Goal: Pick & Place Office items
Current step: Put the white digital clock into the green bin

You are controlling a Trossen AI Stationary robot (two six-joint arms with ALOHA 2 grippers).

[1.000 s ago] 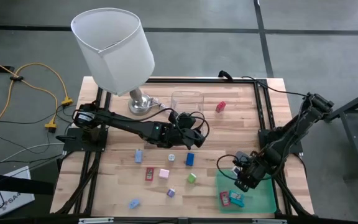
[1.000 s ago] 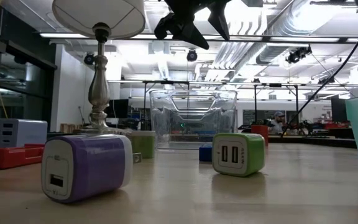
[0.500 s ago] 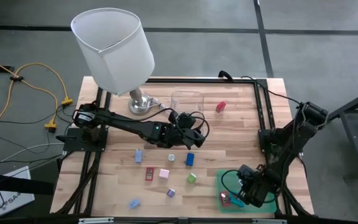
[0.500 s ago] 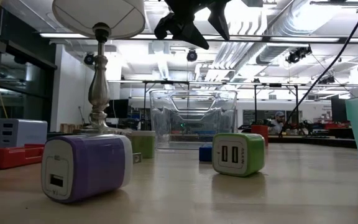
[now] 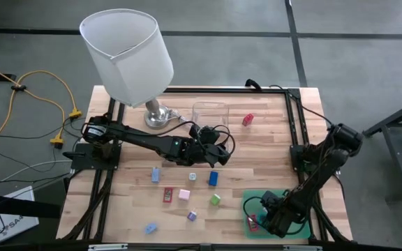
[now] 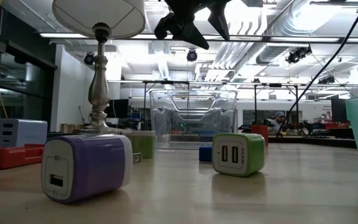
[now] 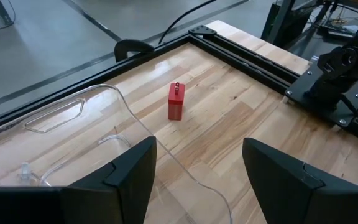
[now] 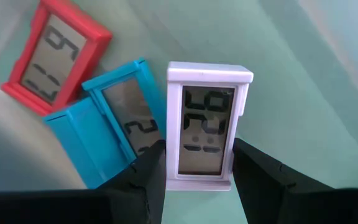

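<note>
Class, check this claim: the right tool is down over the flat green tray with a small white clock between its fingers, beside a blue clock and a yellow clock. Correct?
Not quite. The right tool does straddle the small white clock on the flat green tray, beside the blue clock, but the third clock is red, not yellow. The right wrist view shows it.

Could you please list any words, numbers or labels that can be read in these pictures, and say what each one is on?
White clock, between the right gripper's fingers on the green tray: LCD digits show, too ambiguous to read.
Red clock: partial digits, unreadable.
Blue clock: faint digits, unreadable.
Purple charger, green charger: no print visible.
No other text can be read.
</note>
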